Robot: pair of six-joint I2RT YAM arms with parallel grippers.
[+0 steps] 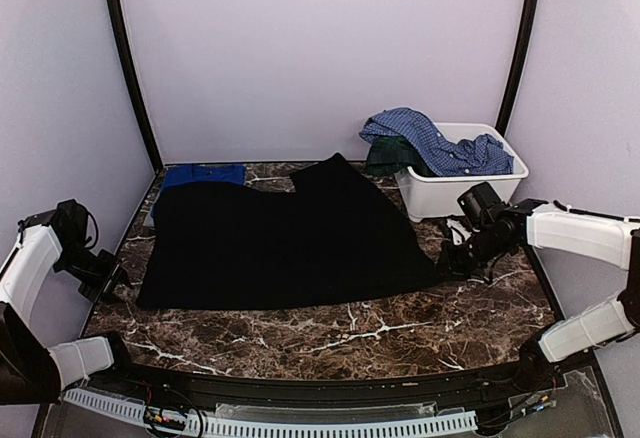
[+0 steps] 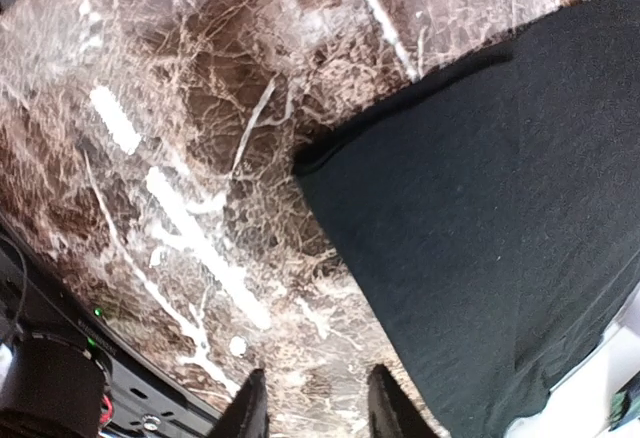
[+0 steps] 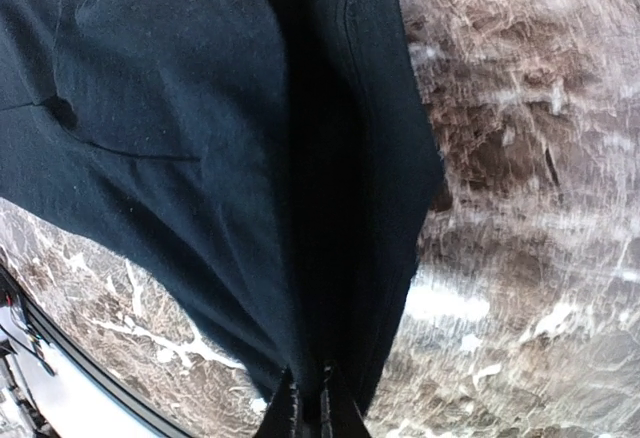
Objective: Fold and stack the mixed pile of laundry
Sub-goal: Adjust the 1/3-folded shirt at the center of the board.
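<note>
Marble table (image 1: pixel 400 328), black garment (image 1: pixel 280 238) hiding part of a blue tee (image 1: pixel 205 173)

— Where's the left arm (image 1: pixel 30 263)?
— Folded out at the left edge. The left gripper (image 2: pixel 318 413) is held low, fingers spread apart.
— And the right arm (image 1: pixel 580 233)?
— Its forearm reaches inward and down. The right gripper (image 3: pixel 310 413) has its fingers pinched on the black garment (image 3: pixel 200 108).

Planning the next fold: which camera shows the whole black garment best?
Top external: the black garment lies spread on the table, nearly its full outline visible. The left wrist view catches only one corner beside the open left gripper; the right wrist view shows just a bunched edge pinched in the right gripper.
</note>
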